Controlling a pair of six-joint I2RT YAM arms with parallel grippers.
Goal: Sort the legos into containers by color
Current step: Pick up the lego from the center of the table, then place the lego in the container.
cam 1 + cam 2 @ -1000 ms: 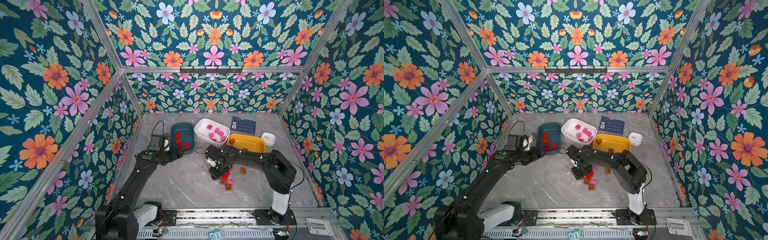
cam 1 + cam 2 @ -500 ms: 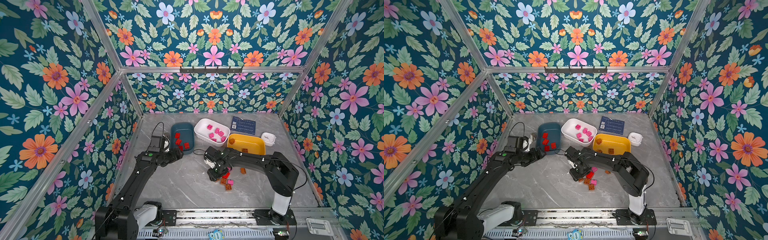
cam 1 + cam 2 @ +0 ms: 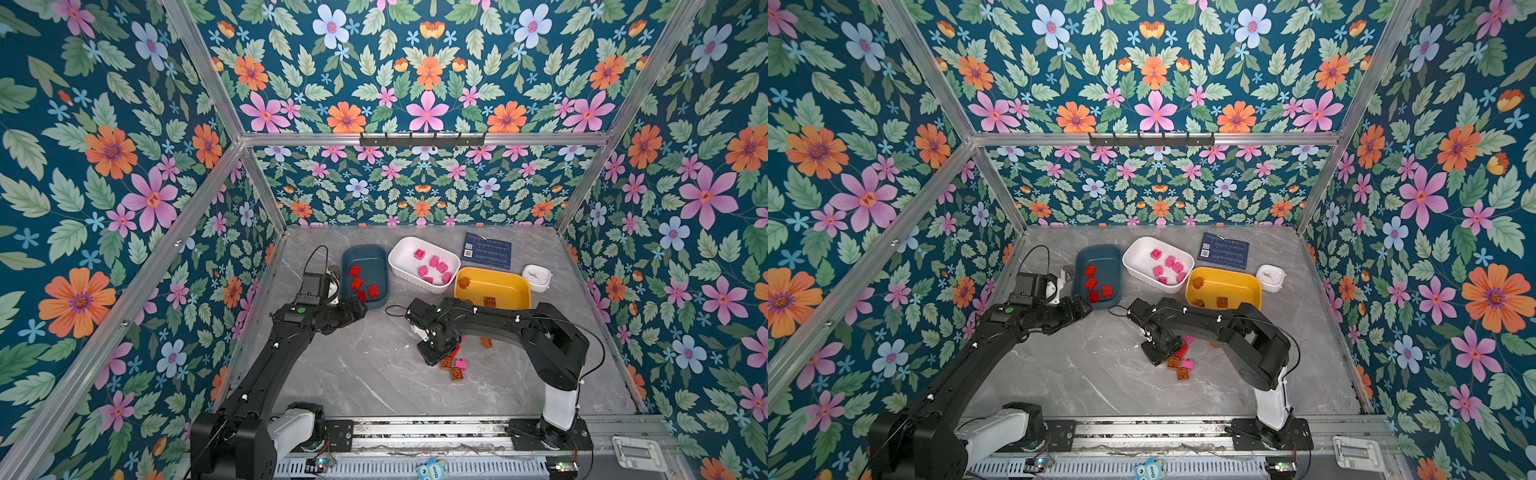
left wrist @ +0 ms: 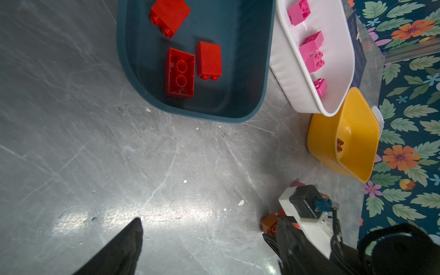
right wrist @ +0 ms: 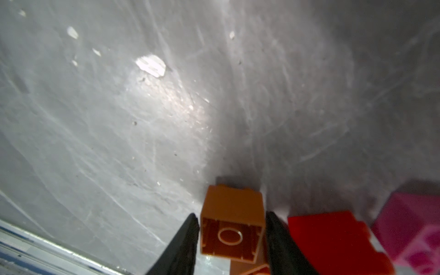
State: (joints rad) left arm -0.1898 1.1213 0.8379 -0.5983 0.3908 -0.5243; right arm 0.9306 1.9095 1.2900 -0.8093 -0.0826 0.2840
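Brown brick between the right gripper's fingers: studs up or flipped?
Not studs up: brown brick shows its hollow underside in the right wrist view.

You're in a robot test cell, not a home: floral-printed panels (image 3: 428, 83) on an aluminium frame (image 3: 291, 139) box in a grey marble-look tabletop (image 3: 365, 374) — robot arms (image 3: 266, 374) bolted to a rail (image 3: 436, 432) at six o'clock.

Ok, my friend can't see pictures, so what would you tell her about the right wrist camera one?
A small brown-orange plastic brick, hollow side facing the camera, sits between the two black fingers of the right gripper, with the grey marbled tabletop behind it. A red plastic brick and a pink one lie close beside it.
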